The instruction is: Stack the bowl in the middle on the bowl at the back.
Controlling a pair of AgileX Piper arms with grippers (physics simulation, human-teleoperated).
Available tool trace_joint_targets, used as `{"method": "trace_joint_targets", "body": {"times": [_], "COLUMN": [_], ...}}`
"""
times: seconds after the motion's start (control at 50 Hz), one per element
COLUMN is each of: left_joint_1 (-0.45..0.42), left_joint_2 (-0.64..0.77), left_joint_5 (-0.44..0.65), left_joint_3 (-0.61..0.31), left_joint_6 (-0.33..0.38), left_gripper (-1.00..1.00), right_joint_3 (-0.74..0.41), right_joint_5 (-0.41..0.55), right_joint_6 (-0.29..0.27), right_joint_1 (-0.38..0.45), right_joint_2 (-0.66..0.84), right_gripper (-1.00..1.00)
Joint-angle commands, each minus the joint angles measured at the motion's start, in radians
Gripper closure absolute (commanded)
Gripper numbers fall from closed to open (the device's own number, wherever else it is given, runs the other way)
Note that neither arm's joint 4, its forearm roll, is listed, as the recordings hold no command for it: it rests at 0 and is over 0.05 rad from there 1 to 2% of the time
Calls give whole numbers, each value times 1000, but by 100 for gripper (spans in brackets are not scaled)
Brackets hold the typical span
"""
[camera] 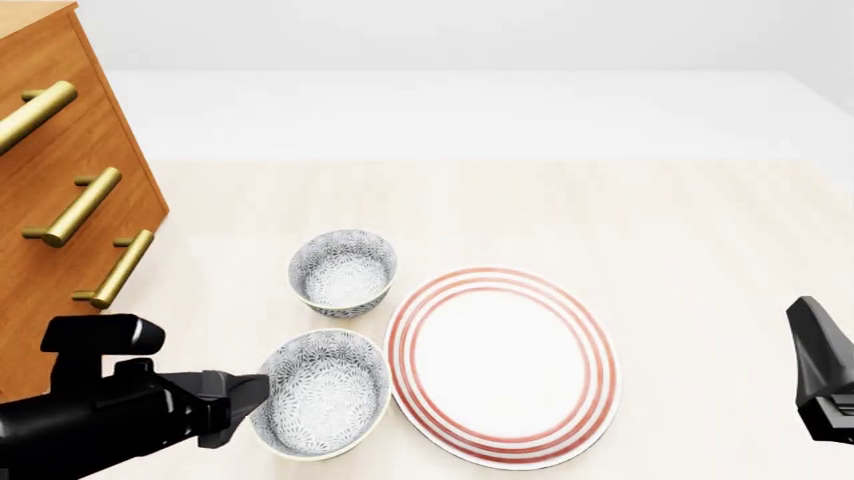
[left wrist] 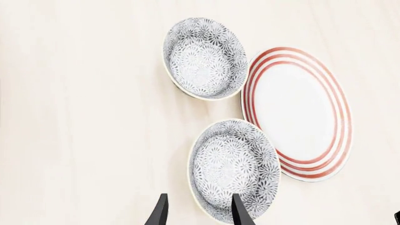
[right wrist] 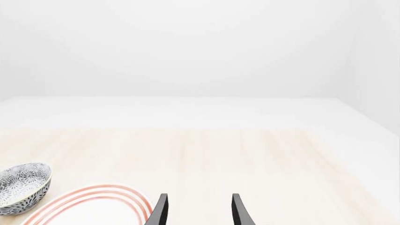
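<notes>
Front view shows the bowl in the middle [camera: 322,393] resting on the surface [camera: 667,220], its right rim touching or just beside the red-ringed plate [camera: 503,365], with the bowl at the back [camera: 343,272] a little farther away, near but apart from it. The left hand [camera: 254,398] is seen at the near bowl's left rim; in the left wrist view its fingers [left wrist: 240,212] are spread apart, one over the bowl's interior and one outside the wall, so the rim appears straddled but not yet gripped. A thin ceramic rim held by one edge is judged likely to tilt or slip once lifted, and a shallow bite could let the bowl drop onto the plate. A sideways drag during closing could push the bowl against the plate and shift it. During the carry, the low edge of a tilted bowl could clip the back bowl's rim and knock it away. The wooden drawer unit [camera: 60,200] with brass handles stands close on the left, so little room is left for the arm on that side; open surface lies behind and to the right. The right hand [right wrist: 196,208] is held well apart, fingers open, holding nothing.
</notes>
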Motion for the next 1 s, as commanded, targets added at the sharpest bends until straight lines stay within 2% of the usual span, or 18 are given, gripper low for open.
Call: {"method": "trace_joint_targets", "body": {"times": [0.02,0.18,0.5,0.7,0.74,0.76,1.0], "left_joint_1": [-15,-21,-74,-61,-33,-20,0], "left_joint_2": [121,221,375,454,430,438,415], "left_joint_5": [-152,-285,-471,-554,-544,-547,-528], "left_joint_3": [55,92,107,109,108,108,99], "left_joint_6": [-19,-48,-116,-122,-101,-106,-92], "left_gripper": [-100,-100,-100,-100,-100,100,100], "right_joint_3": [-1,-1,0,1,1,1,0], "right_joint_5": [2,2,0,-2,-2,-3,0], "right_joint_6": [1,3,1,0,1,0,1], "right_joint_1": [-1,-2,-2,0,1,1,3], "right_joint_2": [-1,-3,-1,-1,0,0,-3], "right_gripper": [-100,-100,-100,-100,-100,-100,-100]}}
